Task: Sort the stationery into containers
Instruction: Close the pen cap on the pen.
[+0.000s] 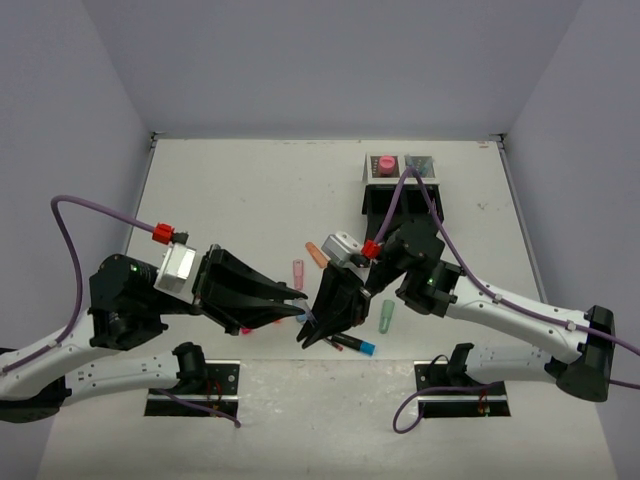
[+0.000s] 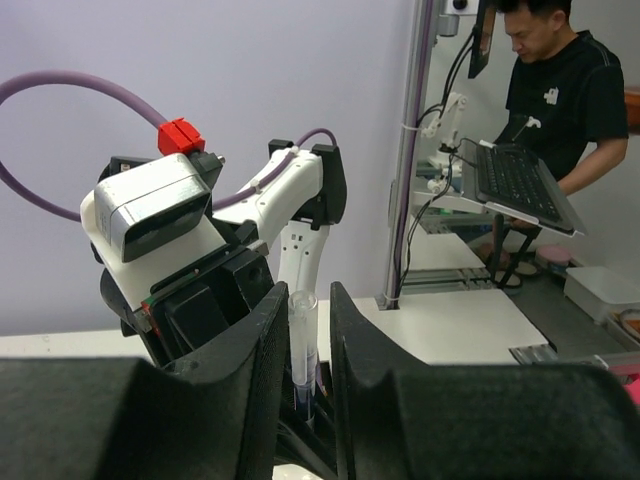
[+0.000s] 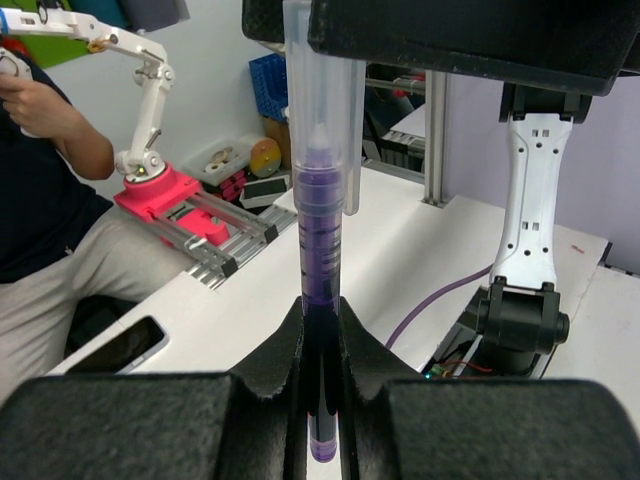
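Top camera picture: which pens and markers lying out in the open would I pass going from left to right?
pink highlighter → orange highlighter → pen with a red tip → pen with a blue tip → mint highlighter

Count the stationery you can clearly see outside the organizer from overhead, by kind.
Highlighters on the table: 3 (orange highlighter, peach highlighter, mint highlighter)
Pens on the table: 2 (blue-tipped pen, red-tipped pen)
Pens in the right gripper: 1 (purple-ink pen)
Total: 6; anything hidden from view is not counted.
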